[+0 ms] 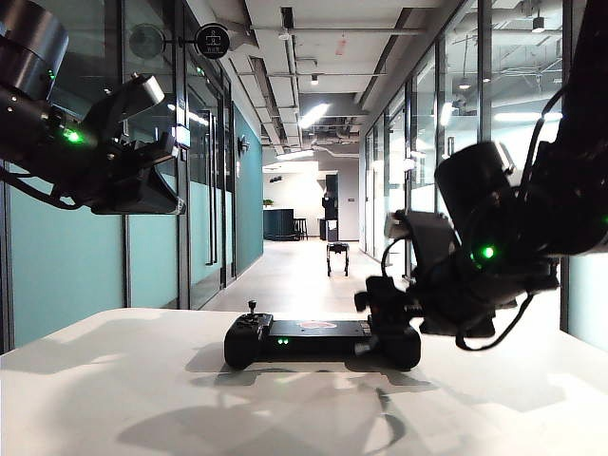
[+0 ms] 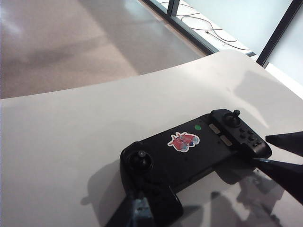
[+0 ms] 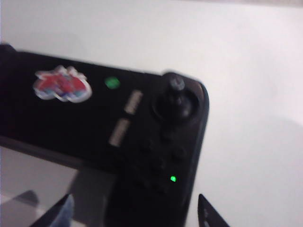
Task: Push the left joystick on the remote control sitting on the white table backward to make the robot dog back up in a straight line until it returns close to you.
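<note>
- well, the remote control (image 1: 313, 334) lies flat near the far edge of the white table (image 1: 114, 399), with green lights showing on its front.
- the robot dog (image 1: 337, 255) stands far down the corridor, well apart from the table, so by my reading the backing-up has not begun.
- the left joystick (image 1: 252, 307) stands upright and untouched on the controller's left end; nothing is near it.
- the right gripper (image 3: 135, 213) is low at the controller's right handle, its jaws spread apart with one finger on each side of that end, just below the right thumbstick (image 3: 175, 94). it is not clamped on anything yet.
- the left gripper (image 1: 152, 195) hangs high above the table's left side, looking down on the controller. whether its jaws are apart or together i cannot tell.
- the step in hand looks like bracing the controller by its right end.
- next, one finger must come down onto the small left stick and press it steadily back, without tilting it sideways or sliding the controller.
</note>
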Motion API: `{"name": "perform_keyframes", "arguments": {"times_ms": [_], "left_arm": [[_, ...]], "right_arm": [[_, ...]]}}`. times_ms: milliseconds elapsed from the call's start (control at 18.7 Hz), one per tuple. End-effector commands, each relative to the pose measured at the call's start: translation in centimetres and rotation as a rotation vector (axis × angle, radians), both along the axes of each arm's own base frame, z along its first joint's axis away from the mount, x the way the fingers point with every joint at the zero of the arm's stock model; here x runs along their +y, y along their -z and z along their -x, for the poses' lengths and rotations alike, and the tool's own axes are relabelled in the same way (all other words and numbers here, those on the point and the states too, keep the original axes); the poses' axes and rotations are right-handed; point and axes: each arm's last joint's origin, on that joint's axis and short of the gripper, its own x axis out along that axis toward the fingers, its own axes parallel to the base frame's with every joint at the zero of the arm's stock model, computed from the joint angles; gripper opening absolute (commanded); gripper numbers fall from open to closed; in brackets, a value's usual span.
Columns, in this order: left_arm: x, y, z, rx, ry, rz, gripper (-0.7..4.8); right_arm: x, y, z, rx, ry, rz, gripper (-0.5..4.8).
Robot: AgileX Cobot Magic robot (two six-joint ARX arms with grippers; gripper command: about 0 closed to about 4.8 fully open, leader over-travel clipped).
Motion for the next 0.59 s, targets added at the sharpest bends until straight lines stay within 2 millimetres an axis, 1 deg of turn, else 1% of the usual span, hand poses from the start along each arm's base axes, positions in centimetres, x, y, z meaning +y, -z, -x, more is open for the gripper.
{"name": "perform_keyframes", "arguments": {"times_ms": [54, 590], "left_arm": [[-0.1, -0.3, -0.1, -0.016, 0.007, 0.009, -0.05], [-0.1, -0.3, 0.0, -0.014, 0.025, 0.015, -0.05]], "right_arm": [[0.1, 0.1, -0.4, 0.004, 0.007, 0.001, 3.32], [0.2, 1.1, -0.7, 0.026, 0.006, 0.010, 3.33]]}}
